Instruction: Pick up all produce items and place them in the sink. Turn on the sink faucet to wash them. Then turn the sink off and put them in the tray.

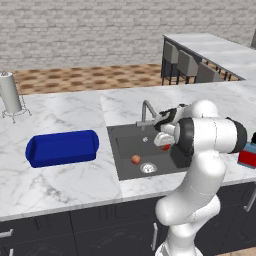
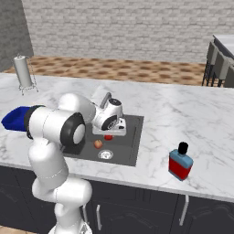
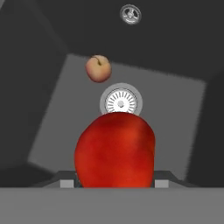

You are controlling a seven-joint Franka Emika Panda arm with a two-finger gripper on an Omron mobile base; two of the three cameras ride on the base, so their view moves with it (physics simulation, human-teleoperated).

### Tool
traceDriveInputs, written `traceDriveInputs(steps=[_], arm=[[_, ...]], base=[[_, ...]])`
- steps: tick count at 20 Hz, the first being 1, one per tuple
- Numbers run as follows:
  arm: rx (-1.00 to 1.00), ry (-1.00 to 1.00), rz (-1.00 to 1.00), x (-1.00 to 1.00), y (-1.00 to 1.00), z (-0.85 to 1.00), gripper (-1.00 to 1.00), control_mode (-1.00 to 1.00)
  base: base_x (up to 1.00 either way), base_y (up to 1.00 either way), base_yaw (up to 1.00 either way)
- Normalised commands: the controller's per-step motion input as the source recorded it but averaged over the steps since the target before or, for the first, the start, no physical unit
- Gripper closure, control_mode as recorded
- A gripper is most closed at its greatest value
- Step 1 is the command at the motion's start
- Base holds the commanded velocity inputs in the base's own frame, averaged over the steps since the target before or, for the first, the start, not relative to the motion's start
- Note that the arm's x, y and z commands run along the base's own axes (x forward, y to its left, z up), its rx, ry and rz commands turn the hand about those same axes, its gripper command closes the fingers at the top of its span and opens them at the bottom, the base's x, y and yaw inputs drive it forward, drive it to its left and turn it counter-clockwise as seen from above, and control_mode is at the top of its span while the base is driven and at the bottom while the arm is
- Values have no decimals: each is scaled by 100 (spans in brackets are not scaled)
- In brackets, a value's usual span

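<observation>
Gripper (image 2: 109, 134) hangs over the sink (image 1: 120, 155), high above the basin floor, with the red tomato-like fruit (image 3: 114, 151) clamped between its jaws; the jaws stand part-way apart, spread by the fruit's width. In the hand view this fruit sits right at the finger tips, large and close, with both tips showing at its sides. From the left base view only a sliver of the red fruit (image 1: 166, 147) shows below the white hand, toward the right side of the basin; in the right base view it (image 2: 109, 137) shows just beneath the hand. The second produce item, the orange-red apple-like fruit (image 1: 136, 159), lies loose on the sink floor, apart from the gripper and not touched by it, just beside the round silver drain (image 1: 148, 168). In the hand view the apple-like fruit (image 3: 98, 68) sits beyond the held fruit, past the drain (image 3: 121, 102), a little to the left. The sink faucet (image 1: 145, 112) rises at the back edge of the basin, near the arm's wrist. The blue tray (image 1: 62, 147) rests on the marble counter (image 1: 60, 185) to the left of the sink, well apart from the gripper. A red-and-blue bottle-like object (image 2: 180, 162) stands on the counter right of the sink. A white cylinder on a wire stand (image 1: 11, 95) stands at the far left.
</observation>
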Motion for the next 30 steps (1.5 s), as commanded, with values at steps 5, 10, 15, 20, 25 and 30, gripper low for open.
traceDriveInputs(steps=[5, 10, 15, 20, 25, 30], arm=[[7, 0, -21, 29, 4, -44, 100, -100], [3, 0, -19, 35, 15, -42, 100, -100], [2, 0, -18, 43, 20, -40, 100, -100], [1, 0, -17, 45, 10, -39, 100, -100], [3, 1, -15, 53, 2, -45, 100, -100], [3, 0, -13, 47, 0, -42, 100, -100]], base=[[0, 0, 0], [0, 0, 0], [0, 0, 0], [0, 0, 0], [0, 0, 0], [0, 0, 0]])
